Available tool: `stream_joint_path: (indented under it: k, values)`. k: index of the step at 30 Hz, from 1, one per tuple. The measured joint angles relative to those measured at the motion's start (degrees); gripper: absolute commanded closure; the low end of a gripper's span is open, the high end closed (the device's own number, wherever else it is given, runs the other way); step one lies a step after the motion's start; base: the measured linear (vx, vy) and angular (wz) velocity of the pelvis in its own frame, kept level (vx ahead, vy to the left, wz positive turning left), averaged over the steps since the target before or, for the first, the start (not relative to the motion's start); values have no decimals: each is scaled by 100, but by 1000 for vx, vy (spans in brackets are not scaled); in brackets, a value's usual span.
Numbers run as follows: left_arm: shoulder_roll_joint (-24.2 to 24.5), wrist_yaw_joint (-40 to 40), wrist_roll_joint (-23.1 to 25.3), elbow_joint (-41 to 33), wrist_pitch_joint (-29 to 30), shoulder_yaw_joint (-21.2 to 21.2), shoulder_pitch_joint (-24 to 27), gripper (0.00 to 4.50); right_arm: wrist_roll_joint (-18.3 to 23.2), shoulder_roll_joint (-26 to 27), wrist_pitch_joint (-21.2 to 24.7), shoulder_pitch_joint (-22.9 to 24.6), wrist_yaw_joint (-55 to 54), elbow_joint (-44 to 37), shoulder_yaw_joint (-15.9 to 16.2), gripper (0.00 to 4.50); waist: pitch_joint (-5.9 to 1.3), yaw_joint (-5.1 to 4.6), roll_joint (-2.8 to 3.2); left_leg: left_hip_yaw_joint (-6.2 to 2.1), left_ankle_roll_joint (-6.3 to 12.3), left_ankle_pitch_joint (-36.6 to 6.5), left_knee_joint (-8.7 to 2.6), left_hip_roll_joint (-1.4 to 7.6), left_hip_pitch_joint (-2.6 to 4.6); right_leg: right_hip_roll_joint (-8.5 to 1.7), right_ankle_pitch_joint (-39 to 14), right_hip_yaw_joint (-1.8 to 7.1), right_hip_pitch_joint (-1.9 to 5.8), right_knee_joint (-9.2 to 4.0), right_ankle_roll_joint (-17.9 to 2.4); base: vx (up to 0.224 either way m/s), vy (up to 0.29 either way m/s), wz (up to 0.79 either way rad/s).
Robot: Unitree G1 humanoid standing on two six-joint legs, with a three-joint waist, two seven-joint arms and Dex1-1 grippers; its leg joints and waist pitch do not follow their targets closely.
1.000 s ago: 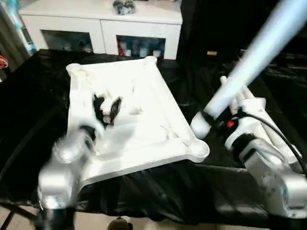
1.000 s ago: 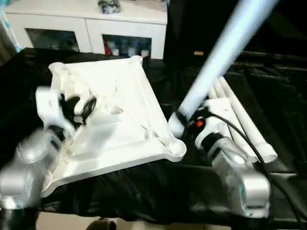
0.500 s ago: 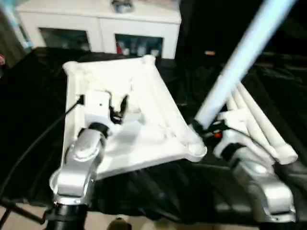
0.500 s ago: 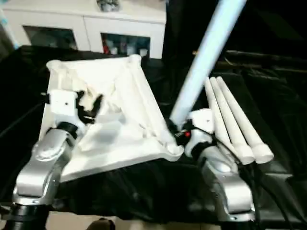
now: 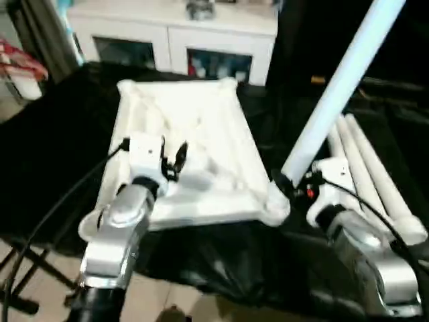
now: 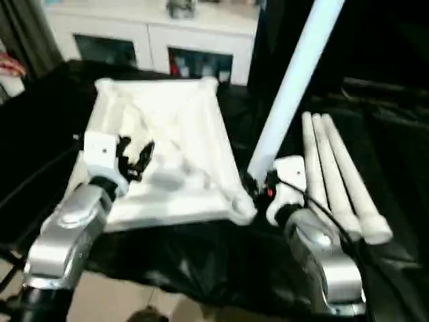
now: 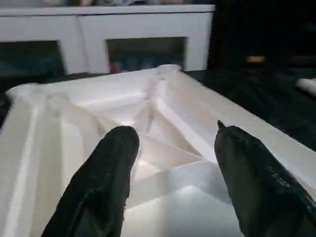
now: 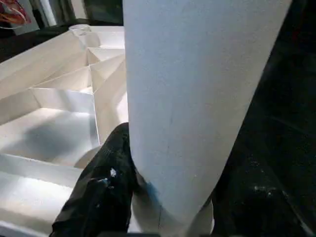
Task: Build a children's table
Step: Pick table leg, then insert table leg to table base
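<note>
Clamped around a white table leg (image 5: 335, 94) near its thick end, the right gripper (image 5: 295, 188) keeps that leg tilted up and away, its foot held near the near right corner socket (image 5: 275, 204) of the upturned table top (image 5: 194, 141). Fingers of the left gripper (image 7: 170, 168) are held apart, empty, over the ribbed underside. Three spare legs (image 6: 335, 174) are laid side by side on the right. Being hollow plastic, the parts are judged light, stiff and slippery; a leg is best gripped low, close to the socket.
</note>
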Motion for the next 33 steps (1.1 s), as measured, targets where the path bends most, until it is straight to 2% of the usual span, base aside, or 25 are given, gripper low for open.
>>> stream_joint_path:
  k: [1, 2, 4, 6, 7, 9, 11, 13, 15, 18, 21, 23, 33]
  values:
    - [5, -247, -65, 70, -80, -137, -32, 154, 145, -27, 79, 10, 32, -20, -162, 264, 8, -9, 5, 98, 2, 1, -44, -2, 30, -61, -6, 3, 4, -5, 46, -58, 40, 5]
    - [16, -459, -123, 129, -138, -245, -68, 154, 285, -44, 151, 8, 69, -44, -318, 264, 12, -16, 7, 154, 3, 1, -65, -3, 46, -101, -6, 3, 4, -7, 85, -58, 40, 5]
    - [49, -999, -332, 224, -245, -490, -134, 154, 535, -104, 266, -4, 174, -104, -539, 264, 12, -60, 7, 215, 4, 2, -94, -1, 57, -128, 1, 11, 6, -33, 113, -28, 18, 3]
    - [141, -1450, -476, 317, -268, -587, -231, 120, 645, -203, 358, -12, 268, -177, -597, 264, 11, -90, 6, 220, 5, 3, -124, 2, 56, -127, 19, 7, 8, -91, 136, 0, 0, 0]
    - [232, -1704, -556, 395, -261, -644, -305, 120, 679, -276, 397, -12, 338, -196, -605, 264, 10, -99, 6, 221, 9, 6, -138, 2, 52, -127, 25, 4, 5, -115, 141, 0, 0, 0]
    - [513, -2330, -621, 519, -247, -850, -421, 118, 807, -371, 491, -5, 478, -255, -667, 264, 8, -143, 6, 227, 45, 66, -150, 2, 51, -127, 101, 3, -3, -145, 152, 0, 0, 0]
    - [832, -2950, -598, 687, -234, -1189, -481, 83, 917, -480, 603, 5, 663, -278, -689, 264, 2, -206, 0, 237, 46, 68, -151, 3, 54, -131, 105, 6, -4, -154, 156, 0, 0, 0]
    - [1102, -3459, -512, 895, -181, -1553, -490, 80, 1038, -582, 687, 12, 841, -276, -688, 264, 2, -245, -13, 243, 47, 69, -153, 4, 51, -131, 108, 8, -8, -159, 156, 0, 0, 0]
    - [1199, -3723, -468, 1030, -124, -1728, -488, 83, 1082, -650, 734, 19, 943, -276, -690, 264, 7, -244, -26, 243, 60, 77, -153, 7, 47, -130, 113, 8, -14, -158, 154, 0, 0, 0]
    - [1174, -3817, -235, 1401, -103, -1947, -719, 111, 1091, -777, 749, 16, 1117, -252, -674, 264, 2, -217, -12, 251, 65, 80, -153, 8, 38, -130, 127, 8, -18, -165, 130, 0, 0, 0]
    - [1065, -3712, 33, 1932, -99, -1999, -1186, 149, 1098, -910, 750, 8, 1298, -249, -641, 264, -6, -182, 13, 256, 82, 90, -161, 9, 32, -130, 126, 7, -18, -181, 127, 0, 0, 0]
    - [1013, -3671, 94, 2168, -114, -1990, -1399, 157, 1109, -923, 757, 10, 1340, -249, -639, 264, -19, -184, 38, 261, 95, 83, -161, 9, 30, -131, 124, 8, -17, -192, 126, 0, 0, 0]
    - [935, -3941, 33, 2498, 498, -2027, -1521, 246, 1124, -979, 824, 84, 1450, -271, -506, 264, -23, -216, 116, 266, 102, 78, -161, 14, 38, -131, 121, 7, -17, -184, 114, 0, 0, 0]
